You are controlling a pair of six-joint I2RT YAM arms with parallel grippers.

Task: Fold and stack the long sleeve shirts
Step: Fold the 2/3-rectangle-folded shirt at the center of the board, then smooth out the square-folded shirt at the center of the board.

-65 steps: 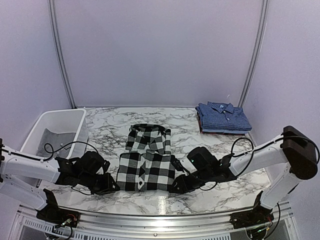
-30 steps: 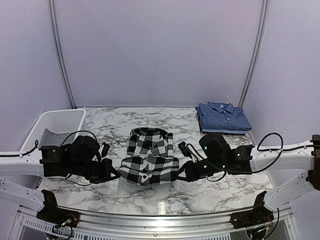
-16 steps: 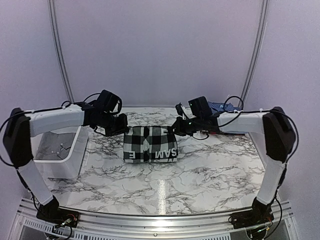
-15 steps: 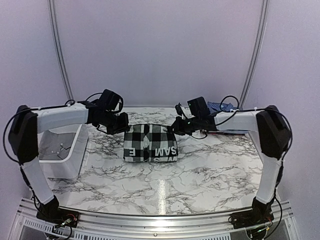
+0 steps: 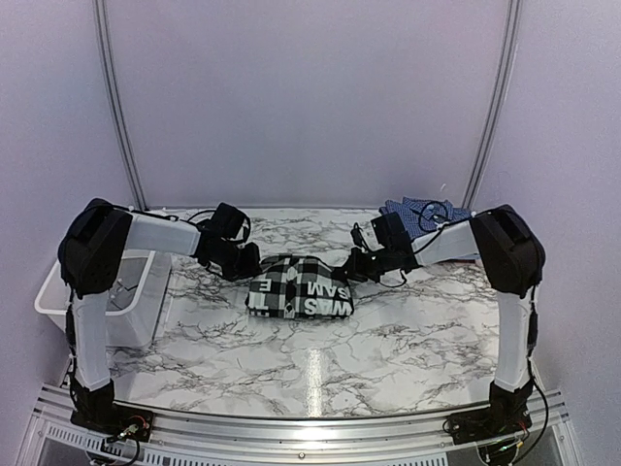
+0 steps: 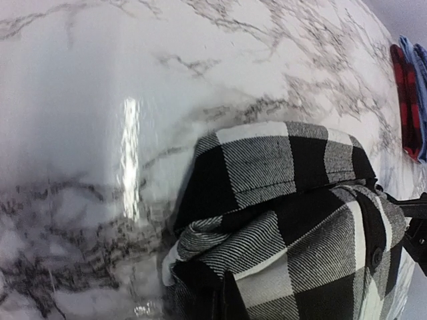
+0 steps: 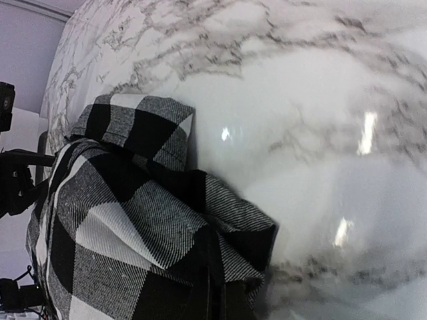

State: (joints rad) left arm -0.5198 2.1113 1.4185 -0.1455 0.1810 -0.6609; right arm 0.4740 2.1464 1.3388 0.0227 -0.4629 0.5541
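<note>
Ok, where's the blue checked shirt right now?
Top view: the blue checked shirt lies at the far right corner of the table, partly behind the right arm, right of the black-and-white shirt.

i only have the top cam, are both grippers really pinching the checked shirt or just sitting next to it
Observer: The left wrist view shows the left gripper shut, with a fold of the black-and-white shirt bunched into it.
Operator: and the right one
Observer: Its wrist view shows the same. The right gripper is shut on a puckered corner of the cloth.
Operator: anything on the table i can't make out from up here
Observer: At the far right edge of the left wrist view, a red-and-black cloth lies against the blue shirt. I cannot tell which is on top.
</note>
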